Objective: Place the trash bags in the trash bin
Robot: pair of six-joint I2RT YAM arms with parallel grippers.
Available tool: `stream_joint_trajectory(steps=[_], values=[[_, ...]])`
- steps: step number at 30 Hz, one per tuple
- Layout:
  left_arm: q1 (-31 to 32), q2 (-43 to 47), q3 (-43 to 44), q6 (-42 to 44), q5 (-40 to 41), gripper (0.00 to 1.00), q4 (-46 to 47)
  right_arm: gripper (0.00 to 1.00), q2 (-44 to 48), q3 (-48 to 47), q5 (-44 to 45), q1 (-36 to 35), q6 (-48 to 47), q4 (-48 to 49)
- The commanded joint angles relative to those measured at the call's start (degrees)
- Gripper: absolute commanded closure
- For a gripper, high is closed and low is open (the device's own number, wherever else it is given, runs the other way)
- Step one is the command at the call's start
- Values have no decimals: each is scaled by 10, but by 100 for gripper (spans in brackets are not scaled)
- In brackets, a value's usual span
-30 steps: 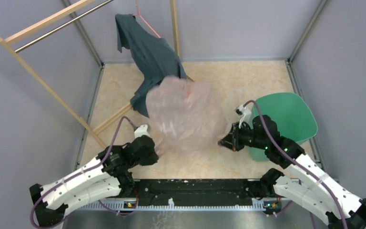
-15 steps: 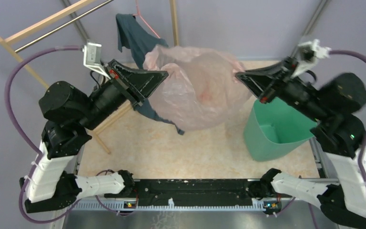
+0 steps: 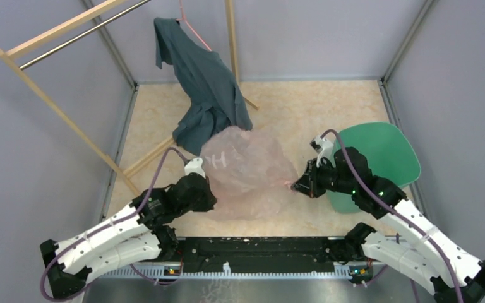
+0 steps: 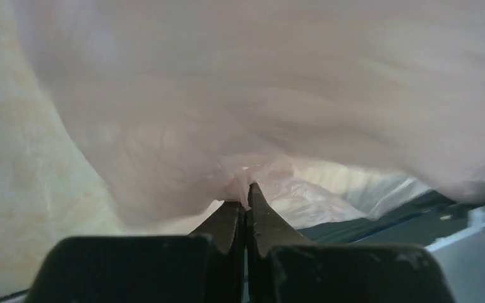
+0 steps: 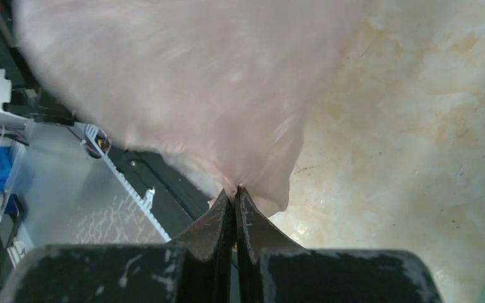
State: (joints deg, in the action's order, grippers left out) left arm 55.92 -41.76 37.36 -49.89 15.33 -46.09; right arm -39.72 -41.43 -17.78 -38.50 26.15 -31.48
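Item: trash bag (image 3: 246,167), pink film, one. Half a second ago you held it high and spread in the air. It is now back down low, billowing over the table (image 3: 328,107) just left of the trash bin (image 3: 385,148), with none of it inside. Left gripper (image 4: 246,189): jaws closed on a pinch of film. Right gripper (image 5: 235,191): likewise, at the opposite edge. The lift looks like a shake-out, so your carry to the bin remains.

I see the trash bag (image 3: 246,167) pale translucent pink; at its three o'clock the trash bin (image 3: 385,154) is teal-green, at eleven the shirt (image 3: 205,88) dark blue-grey, tabletop (image 3: 316,107) mottled cream.
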Motion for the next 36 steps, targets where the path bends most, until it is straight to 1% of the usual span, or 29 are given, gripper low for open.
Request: stream_joint_trajectory(steps=[1, 3, 4, 6, 7, 8, 9, 10, 11, 12, 14, 15, 17, 18, 19, 20, 21, 22, 23, 25, 27, 28, 29, 31, 32, 33, 34, 35, 36], values=[[-2, 0, 179, 84, 45, 100, 147, 100, -36, -195, 32, -1, -44, 33], [-2, -111, 371, 181, 45, 100, 122, 100, -99, -336, 38, -1, -91, 3], [-2, -174, 486, 217, 25, 100, 96, 100, -127, -407, 29, -1, -108, -6], [0, -276, 701, 262, -53, 100, 50, 100, -167, -532, 4, 0, -130, -15], [0, -308, 775, 271, -96, 100, 51, 100, -174, -574, -5, -1, -132, -14], [1, -319, 811, 279, -133, 100, 69, 100, -171, -601, -10, -1, -133, -4], [1, -307, 806, 283, -158, 100, 100, 100, -158, -604, -10, 0, -133, 8], [1, -276, 771, 285, -163, 100, 136, 100, -141, -589, -3, -1, -135, 22], [1, -240, 702, 286, -137, 100, 171, 100, -116, -555, 11, -1, -136, 37], [2, -195, 588, 283, -92, 100, 205, 100, -91, -512, 29, -1, -136, 48], [1, -118, 412, 247, 23, 100, 230, 100, -48, -396, 76, 0, -117, 55], [1, -91, 338, 208, 80, 100, 207, 100, -35, -341, 87, 0, -94, 51], [1, -66, 210, 129, 113, 100, 121, 100, -22, -220, 44, 0, -26, 60], [0, -62, 158, 75, 116, 100, 70, 100, -19, -154, -7, 0, 9, 83], [1, -62, 112, -2, 112, 100, 9, 100, -17, -95, -51, 0, 43, 107], [1, -58, 77, -73, 100, 100, -47, 100, -12, -35, -76, -1, 72, 130], [1, -49, 52, -111, 81, 100, -80, 100, -3, -9, -82, -1, 89, 141], [1, -33, 36, -115, 60, 100, -72, 100, 6, -7, -73, 0, 87, 135], [1, -13, 35, -101, 50, 100, -50, 100, 14, -23, -47, -1, 71, 117], [0, 23, 67, -27, 48, 100, 32, 100, 9, -93, 1, -1, 18, 86], [-1, 18, 150, 64, 52, 100, 112, 100, -35, -207, 33, -1, -47, 51], [-1, -7, 210, 117, 47, 100, 136, 100, -73, -270, 43, -1, -78, 25], [-1, -43, 296, 167, 37, 100, 139, 100, -101, -336, 45, 0, -101, 15], [-1, -131, 485, 229, 9, 100, 102, 100, -139, -448, 39, 0, -132, -4], [-1, -171, 575, 249, -16, 100, 80, 100, -145, -484, 32, -1, -136, 1], [-1, -203, 637, 266, -38, 100, 70, 100, -143, -506, 24, -1, -139, 13], [-1, -210, 671, 277, -53, 100, 74, 100, -135, -513, 17, 0, -138, 26], [-2, -202, 671, 284, -57, 100, 91, 100, -122, -507, 14, 0, -136, 40], [-1, -184, 645, 289, -45, 100, 108, 100, -108, -486, 16, 0, -133, 52]])
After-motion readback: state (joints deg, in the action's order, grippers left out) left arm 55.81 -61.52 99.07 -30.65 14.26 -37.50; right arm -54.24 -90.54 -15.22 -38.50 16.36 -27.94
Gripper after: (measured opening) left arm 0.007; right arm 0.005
